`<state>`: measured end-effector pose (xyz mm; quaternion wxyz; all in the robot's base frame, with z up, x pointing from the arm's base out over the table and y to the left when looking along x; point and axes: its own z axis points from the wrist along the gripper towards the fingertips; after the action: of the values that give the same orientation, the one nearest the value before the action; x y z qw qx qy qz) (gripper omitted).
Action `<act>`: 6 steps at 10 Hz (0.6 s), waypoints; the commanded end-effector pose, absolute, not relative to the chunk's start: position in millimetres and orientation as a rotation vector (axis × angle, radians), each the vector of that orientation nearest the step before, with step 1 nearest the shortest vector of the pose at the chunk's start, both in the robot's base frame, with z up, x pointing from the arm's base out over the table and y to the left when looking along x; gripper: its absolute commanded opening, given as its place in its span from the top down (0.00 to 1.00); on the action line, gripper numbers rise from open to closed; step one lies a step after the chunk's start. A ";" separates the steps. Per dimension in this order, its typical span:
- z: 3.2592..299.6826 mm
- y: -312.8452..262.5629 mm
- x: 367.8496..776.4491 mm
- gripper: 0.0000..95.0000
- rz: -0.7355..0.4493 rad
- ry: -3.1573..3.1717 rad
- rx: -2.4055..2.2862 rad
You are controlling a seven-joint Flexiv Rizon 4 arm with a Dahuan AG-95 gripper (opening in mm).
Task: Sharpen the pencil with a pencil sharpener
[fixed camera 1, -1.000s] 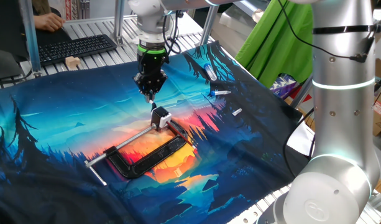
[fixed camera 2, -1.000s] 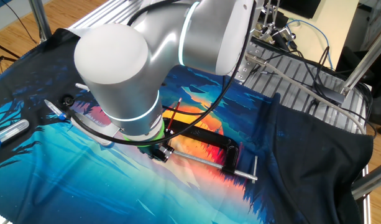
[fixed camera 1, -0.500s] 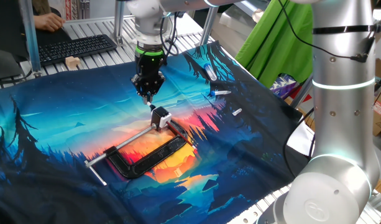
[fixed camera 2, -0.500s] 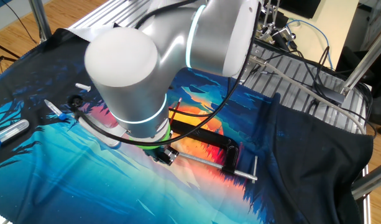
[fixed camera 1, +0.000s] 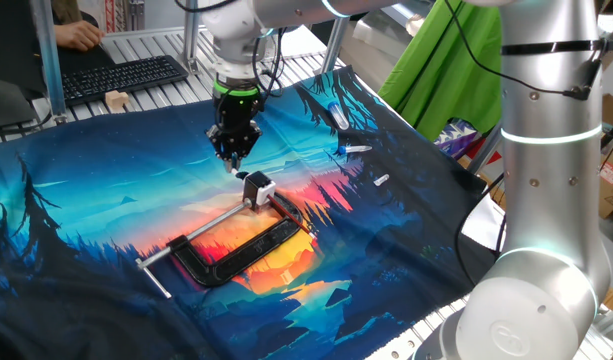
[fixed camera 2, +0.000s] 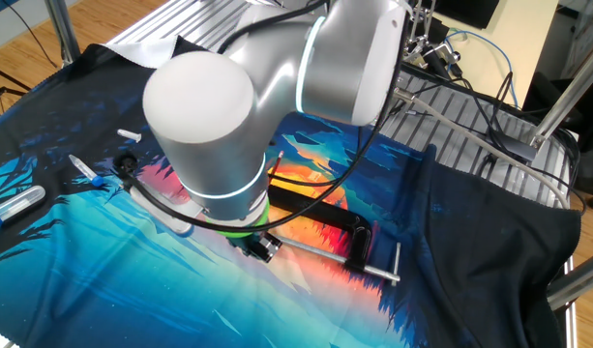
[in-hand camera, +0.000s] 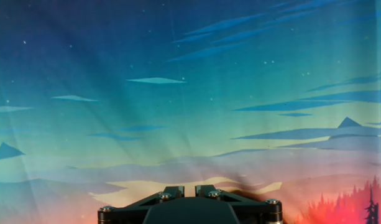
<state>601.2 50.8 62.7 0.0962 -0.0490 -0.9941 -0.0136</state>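
The pencil sharpener, a tiny block with a white top and black body, sits clamped at the screw end of the black C-clamp. It also shows in the other fixed view. My gripper points down above the cloth, a little up and left of the sharpener and joined to it by the crank handle. Its fingers are nearly together on the sharpener's crank handle; the red pencil is in the sharpener. In the hand view my gripper shows only its finger ends over the printed cloth; the pencil is hidden there.
Blue-and-white pens and a white stub lie at the right of the cloth. More pens show in the other fixed view. A keyboard and a wooden block are at the back left.
My gripper has moved only a little, still next to the sharpener, turning the crank handle with it. The clamp and sharpener have not moved.
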 end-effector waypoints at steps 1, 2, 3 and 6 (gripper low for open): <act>60.1 51.9 602.0 1.00 -0.036 -2.949 -0.147; 58.5 52.7 602.3 1.00 -0.030 -2.951 -0.146; 57.5 52.9 602.4 1.00 -0.030 -2.955 -0.148; 50.8 52.0 602.0 1.00 -0.033 -2.961 -0.144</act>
<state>601.3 52.2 49.6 0.0879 -0.0484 -0.9949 -0.0113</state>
